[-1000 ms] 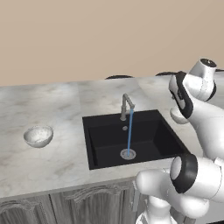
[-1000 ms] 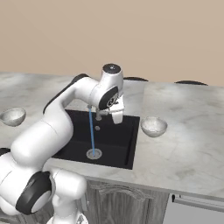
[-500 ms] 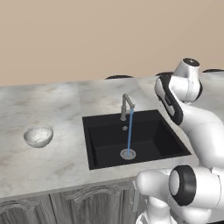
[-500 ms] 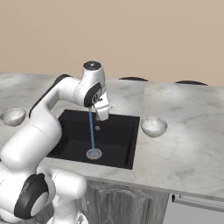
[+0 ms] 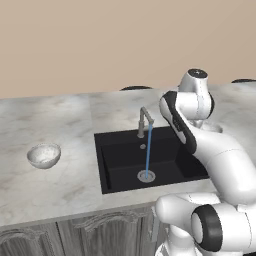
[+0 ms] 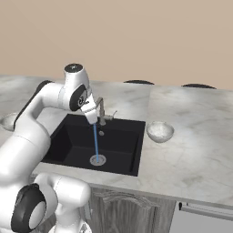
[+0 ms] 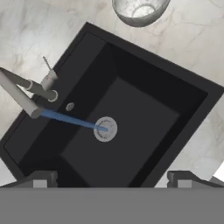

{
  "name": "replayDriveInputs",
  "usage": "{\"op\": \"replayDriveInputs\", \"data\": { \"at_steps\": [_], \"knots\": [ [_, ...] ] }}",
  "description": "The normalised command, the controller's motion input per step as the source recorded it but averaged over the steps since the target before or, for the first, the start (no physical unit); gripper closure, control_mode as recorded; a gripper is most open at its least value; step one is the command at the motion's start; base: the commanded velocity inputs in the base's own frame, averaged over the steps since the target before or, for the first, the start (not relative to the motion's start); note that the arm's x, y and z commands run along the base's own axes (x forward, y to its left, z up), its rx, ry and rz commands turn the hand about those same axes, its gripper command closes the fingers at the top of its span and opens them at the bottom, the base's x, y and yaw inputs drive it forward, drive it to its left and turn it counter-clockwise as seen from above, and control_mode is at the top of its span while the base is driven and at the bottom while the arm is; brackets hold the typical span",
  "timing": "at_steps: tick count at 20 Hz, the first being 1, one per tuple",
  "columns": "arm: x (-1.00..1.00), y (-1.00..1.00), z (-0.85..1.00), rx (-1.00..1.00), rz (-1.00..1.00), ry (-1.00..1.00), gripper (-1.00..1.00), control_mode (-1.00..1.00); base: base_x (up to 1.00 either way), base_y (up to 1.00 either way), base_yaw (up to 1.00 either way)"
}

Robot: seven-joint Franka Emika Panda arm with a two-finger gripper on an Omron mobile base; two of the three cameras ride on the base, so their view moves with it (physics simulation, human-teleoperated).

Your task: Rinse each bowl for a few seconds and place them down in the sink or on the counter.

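Observation:
One speckled white-grey bowl (image 5: 44, 155) sits upright on the counter (image 5: 60, 192) left of the sink (image 5: 117, 172). The other bowl (image 6: 160, 131) stands on the counter just right of the sink (image 6: 120, 150), and it also shows at the top of the hand view as the bowl (image 7: 140, 8). Water runs in a blue stream from the faucet (image 6: 103, 113) down to the drain (image 6: 97, 159). My gripper (image 6: 93, 118) hangs over the basin close by the faucet spout. Its jaws are open in the hand view, gripper (image 7: 112, 181), and nothing lies between them.
The faucet (image 5: 145, 120) rises at the sink's back edge, its lever (image 7: 47, 65) beside it. Marbled counter (image 6: 195, 150) stretches wide to the right of the sink. Grey cabinet doors (image 5: 90, 235) run under the counter. A beige wall stands behind.
The arm has swung leftward over the sink, from near the right bowl toward the faucet. Both bowls have stayed put and the water keeps running.

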Motion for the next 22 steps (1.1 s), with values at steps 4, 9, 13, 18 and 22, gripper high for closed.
{"op": "replayDriveInputs", "data": {
  "at_steps": [4, 9, 13, 18, 22],
  "knots": [
    [0.00, 0.64, 0.00, -0.01, 0.11, 0.05, -1.00, -1.00, 0.00, 0.00, 0.00],
    [-0.01, 0.63, 0.00, 0.00, 0.13, 0.08, -1.00, -1.00, 0.00, 0.00, 0.00],
    [0.01, 0.56, 0.00, -0.01, 0.15, 0.12, -1.00, -1.00, 0.00, 0.00, 0.00],
    [0.04, 0.64, -0.02, -0.03, 0.15, 0.10, -1.00, -1.00, 0.00, 0.00, 0.00],
    [0.06, 0.67, -0.05, -0.03, 0.13, 0.07, -1.00, -1.00, 0.00, 0.00, 0.00]
  ]
}}
